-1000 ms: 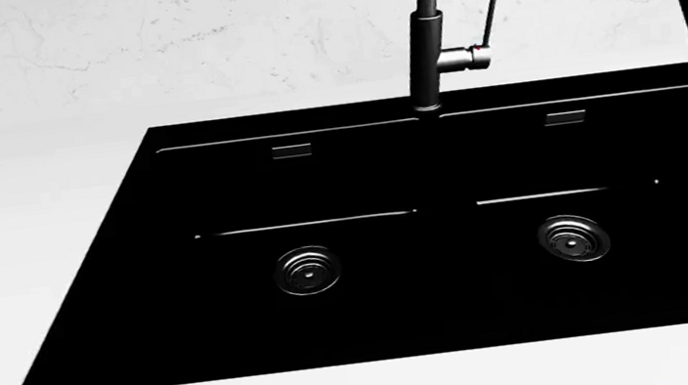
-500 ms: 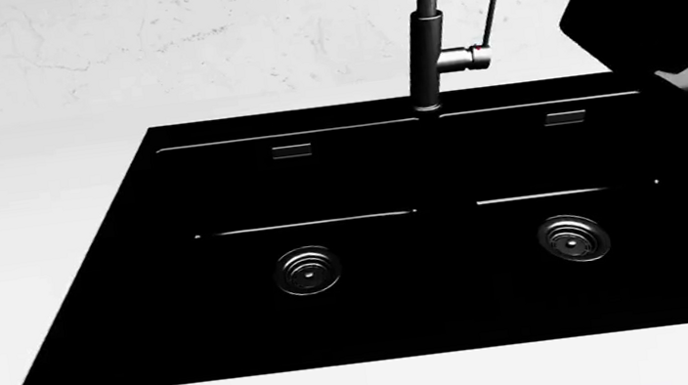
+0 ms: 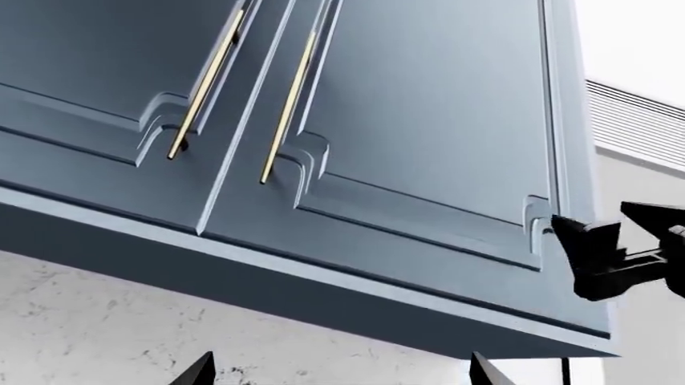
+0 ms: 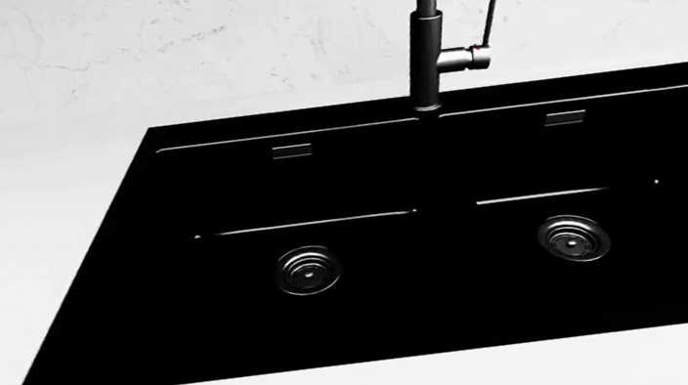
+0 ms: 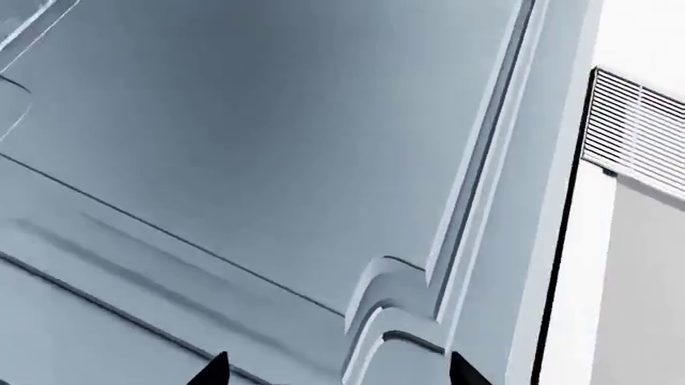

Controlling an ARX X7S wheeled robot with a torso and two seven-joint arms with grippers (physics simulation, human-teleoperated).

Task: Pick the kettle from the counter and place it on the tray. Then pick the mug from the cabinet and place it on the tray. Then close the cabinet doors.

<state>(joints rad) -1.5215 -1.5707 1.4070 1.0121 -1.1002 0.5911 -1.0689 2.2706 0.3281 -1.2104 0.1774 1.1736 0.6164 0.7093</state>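
The kettle, the mug and the tray are out of view. Two blue-grey cabinet doors (image 3: 428, 120) with thin gold handles (image 3: 287, 108) lie flush side by side in the left wrist view, seen from below. My left gripper (image 3: 340, 373) is open below them, with only the marbled wall between its tips. Black parts of my right gripper (image 3: 615, 233) show at the right door's lower outer corner. In the right wrist view my right gripper (image 5: 340, 373) is open, close against the door panel (image 5: 268, 136). The white counter (image 4: 29, 192) fills the head view, which shows neither gripper.
A black double sink (image 4: 131, 278) is set into the counter, with a tall black faucet (image 4: 430, 34) behind its middle. The marbled white wall (image 4: 102, 45) rises at the back. A white vent grille (image 5: 637, 128) sits beside the cabinet.
In the head view my right arm, seen at the right edge and then the upper right corner, has risen out of the picture.
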